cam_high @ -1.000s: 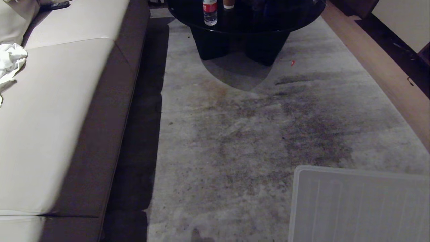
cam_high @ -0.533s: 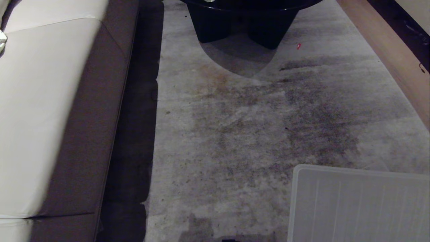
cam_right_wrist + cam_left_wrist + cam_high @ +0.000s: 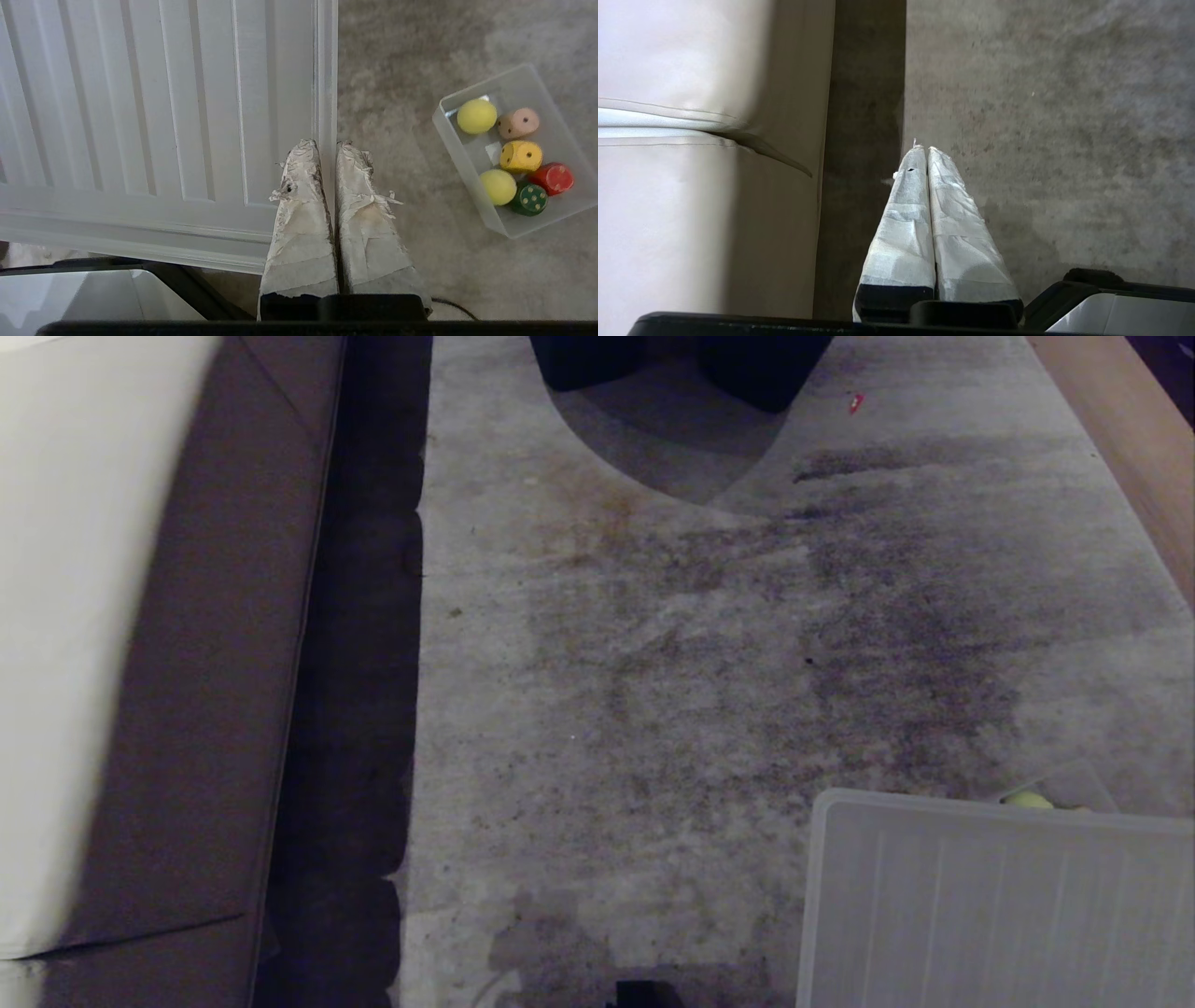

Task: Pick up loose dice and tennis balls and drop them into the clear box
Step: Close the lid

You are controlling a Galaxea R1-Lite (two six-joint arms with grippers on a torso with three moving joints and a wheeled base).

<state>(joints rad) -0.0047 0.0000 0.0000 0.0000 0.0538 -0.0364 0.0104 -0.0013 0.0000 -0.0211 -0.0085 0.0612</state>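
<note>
Clear box sat on carpet, just beside ribbed lid. It held 2 tennis balls and 4 dice, so collecting looked done. In head view only 1 yellow-green sliver, probably a ball, showed past lid edge. Left gripper hung near sofa, jaws together, nothing held. Right gripper hung over lid edge, jaws together, nothing held: both seemed parked.

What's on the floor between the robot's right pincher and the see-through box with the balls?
Only bare carpet lies between the right gripper and the clear box, in the right wrist view.
</note>
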